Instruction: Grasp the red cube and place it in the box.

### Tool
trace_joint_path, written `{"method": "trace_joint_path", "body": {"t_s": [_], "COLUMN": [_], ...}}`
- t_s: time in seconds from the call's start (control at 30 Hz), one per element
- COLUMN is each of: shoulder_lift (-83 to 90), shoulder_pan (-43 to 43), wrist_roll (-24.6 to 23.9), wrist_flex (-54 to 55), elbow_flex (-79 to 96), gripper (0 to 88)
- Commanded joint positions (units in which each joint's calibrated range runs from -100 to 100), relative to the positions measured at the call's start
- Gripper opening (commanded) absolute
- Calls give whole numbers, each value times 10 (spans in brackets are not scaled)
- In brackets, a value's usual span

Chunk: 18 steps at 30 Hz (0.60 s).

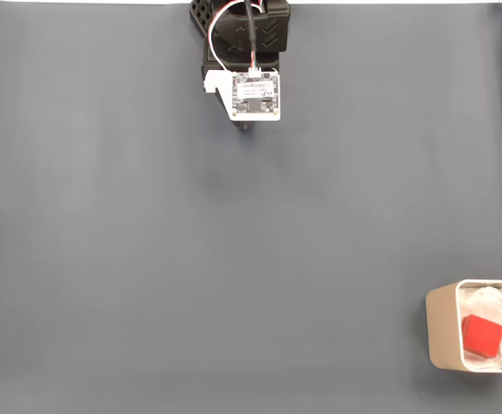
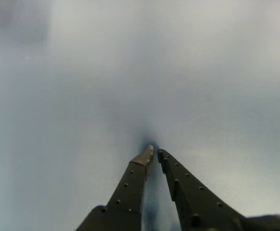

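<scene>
**One cube, already boxed**

Small matte bright-red cube (image 1: 481,335) sits on white wadding inside the pale beige thin-walled box (image 1: 441,336), bottom right in the fixed view. Black two-finger gripper (image 2: 154,154) is nearly closed, holding nothing, over bare grey tabletop (image 1: 191,259). Looks done, nothing left but parking.

You see the counter (image 1: 147,259) as a plain, unpatterned slate grey in the fixed view; in the wrist view it reads paler, blue-grey. The red cube (image 1: 481,335) is bright, flat red against white wadding (image 1: 492,304). The box (image 1: 442,332) around them is pale beige with a lighter rim. The arm (image 1: 264,26) is black, carrying a white circuit board (image 1: 255,93) with red and white wires (image 1: 234,34). The pincer (image 2: 153,153) is matte black, its 2 fingers (image 2: 130,185) dotted with small dark holes.
</scene>
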<state>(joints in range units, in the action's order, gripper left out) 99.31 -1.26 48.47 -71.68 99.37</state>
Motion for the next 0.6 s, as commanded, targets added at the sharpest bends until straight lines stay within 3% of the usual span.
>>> {"method": "trace_joint_path", "body": {"t_s": [0.0,0.37,0.57], "shoulder_lift": [7,7,7], "shoulder_pan": [-6,-9,-7], "wrist_roll": [1,10,16], "wrist_flex": [-29,-42,-41], "elbow_flex": [5,5,5], "gripper": [0,30,0]}}
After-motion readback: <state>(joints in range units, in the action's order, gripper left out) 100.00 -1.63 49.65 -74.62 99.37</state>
